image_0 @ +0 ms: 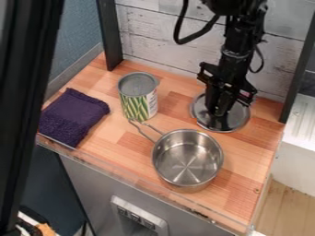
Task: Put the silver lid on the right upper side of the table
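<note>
The black gripper (218,108) hangs down at the upper right of the table, over the middle of the silver lid (234,120). The lid lies on the wooden surface near the back wall, behind the pot, and the gripper covers its centre and any knob there. Whether the gripper holds the lid or just stands over it, I cannot tell.
A steel pot (188,159) stands in front of the lid, its handle pointing to the upper left. A can (137,97) stands left of the lid. A folded purple towel (72,116) lies at the table's left edge. The white plank wall (160,39) closes off the back.
</note>
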Tool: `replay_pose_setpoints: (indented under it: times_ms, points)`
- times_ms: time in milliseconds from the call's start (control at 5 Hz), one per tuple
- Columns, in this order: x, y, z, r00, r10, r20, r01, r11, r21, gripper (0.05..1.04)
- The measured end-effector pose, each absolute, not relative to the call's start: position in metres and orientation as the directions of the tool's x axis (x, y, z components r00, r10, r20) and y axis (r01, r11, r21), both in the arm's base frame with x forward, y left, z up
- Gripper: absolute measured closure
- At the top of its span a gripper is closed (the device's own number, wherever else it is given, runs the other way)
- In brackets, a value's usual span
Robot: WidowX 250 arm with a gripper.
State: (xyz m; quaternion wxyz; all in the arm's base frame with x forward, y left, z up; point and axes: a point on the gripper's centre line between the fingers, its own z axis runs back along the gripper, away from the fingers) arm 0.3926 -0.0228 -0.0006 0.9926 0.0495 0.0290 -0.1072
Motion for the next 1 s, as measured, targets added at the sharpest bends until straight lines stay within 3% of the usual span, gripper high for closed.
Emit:
replay_pose_setpoints:
  times_ms: [400, 600, 1000]
  points:
    - [0.393, -0.022, 0.009, 0.987, -0.158, -0.022, 0.159, 0.982, 0.099, 0.175]
    - [0.397, -0.012, 0.059, 0.993, -0.075, 0.091, 0.068, 0.994, 0.08, 0.07]
    - [0.381, 0.008, 0.059, 0.998, -0.052, 0.032, 0.049, 0.995, 0.087, 0.08]
